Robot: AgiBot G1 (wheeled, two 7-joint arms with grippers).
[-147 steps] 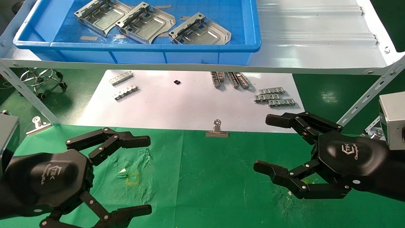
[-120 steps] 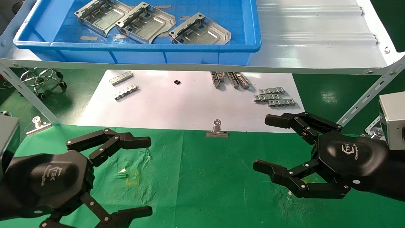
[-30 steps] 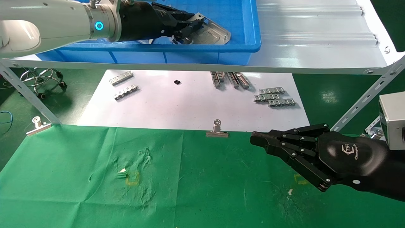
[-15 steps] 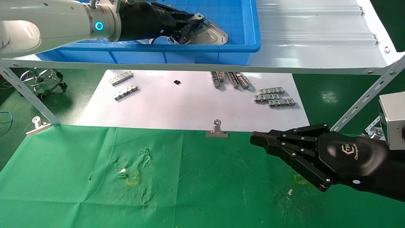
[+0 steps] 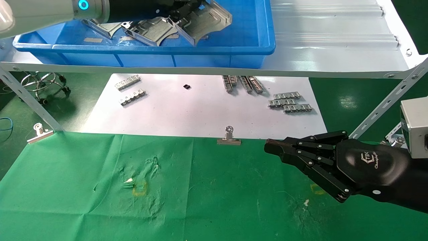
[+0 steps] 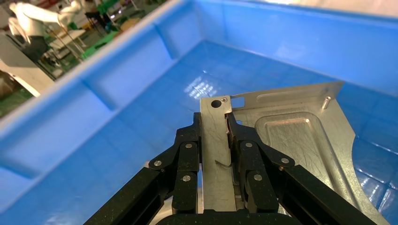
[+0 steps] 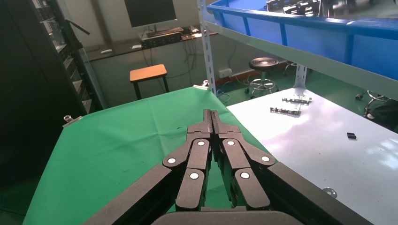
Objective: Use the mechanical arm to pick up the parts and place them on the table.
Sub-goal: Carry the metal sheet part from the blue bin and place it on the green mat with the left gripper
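Part lifted inside blue bin
Left gripper clamps a part; right gripper, clenched, hovers over table.

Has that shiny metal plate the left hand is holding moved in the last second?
Yes. The metal plate, clamped in the left gripper, has lifted off the blue bin's floor, tilted, still behind its front rim.

A dark green glossy floor was seen under a grey metal shelf frame, with light reflected on it. A chrome stool base on castors stood on this floor. In the right wrist view, a small wooden stool was placed before a grey wall, a dark monitor was mounted above a desk, and a black rack was seen at the side.
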